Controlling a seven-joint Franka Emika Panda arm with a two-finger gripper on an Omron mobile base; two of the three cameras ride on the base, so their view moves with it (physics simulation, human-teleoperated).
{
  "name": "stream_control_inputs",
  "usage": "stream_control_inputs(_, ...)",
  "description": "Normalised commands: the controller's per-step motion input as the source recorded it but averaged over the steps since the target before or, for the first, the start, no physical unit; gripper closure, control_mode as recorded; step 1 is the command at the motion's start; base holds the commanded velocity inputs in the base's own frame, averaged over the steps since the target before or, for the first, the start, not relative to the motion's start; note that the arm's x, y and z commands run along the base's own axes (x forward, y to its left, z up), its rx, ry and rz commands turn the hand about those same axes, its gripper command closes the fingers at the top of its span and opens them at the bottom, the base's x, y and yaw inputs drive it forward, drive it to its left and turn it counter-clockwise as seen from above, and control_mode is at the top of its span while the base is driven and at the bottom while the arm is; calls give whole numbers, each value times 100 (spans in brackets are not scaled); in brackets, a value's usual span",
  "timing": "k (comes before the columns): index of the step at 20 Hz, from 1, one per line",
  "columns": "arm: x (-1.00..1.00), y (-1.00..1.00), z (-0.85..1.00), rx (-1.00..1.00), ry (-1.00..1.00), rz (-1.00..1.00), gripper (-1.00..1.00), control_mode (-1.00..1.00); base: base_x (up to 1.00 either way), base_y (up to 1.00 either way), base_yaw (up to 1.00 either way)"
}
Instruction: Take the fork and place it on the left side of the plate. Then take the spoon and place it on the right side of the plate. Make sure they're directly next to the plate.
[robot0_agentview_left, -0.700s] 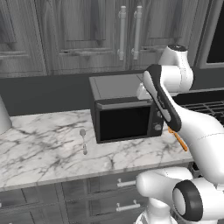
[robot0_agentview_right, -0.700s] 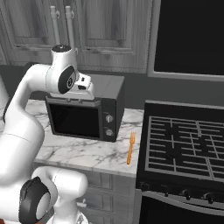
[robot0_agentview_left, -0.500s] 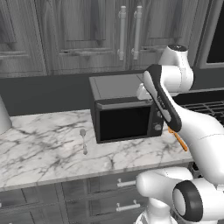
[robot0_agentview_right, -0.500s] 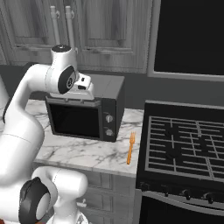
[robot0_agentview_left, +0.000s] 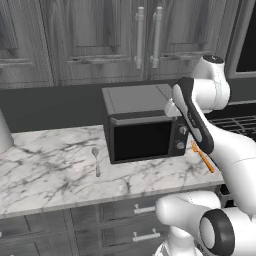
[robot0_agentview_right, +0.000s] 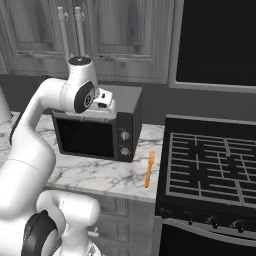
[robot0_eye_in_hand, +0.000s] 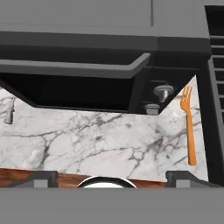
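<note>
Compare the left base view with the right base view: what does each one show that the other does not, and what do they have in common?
The left base view alone shows the spoon, lying on the marble counter to the left of the microwave. The right base view shows much more of the stove top with its knobs, and more of the dark panel above it. Both share the microwave, the marble counter, the grey cabinets, the white arm, and the orange fork, which lies on the counter between the microwave and the stove.
</note>
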Motion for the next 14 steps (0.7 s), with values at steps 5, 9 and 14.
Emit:
stream_control_inputs(5,0,-57,-25,0,5,-2,-100,-100,0,0,0)
stream_control_inputs(9,0,-57,-29,0,9,-3,-100,-100,0,0,0)
stream_control_inputs(14,0,-51,-34,0,9,-2,-100,-100,0,0,0)
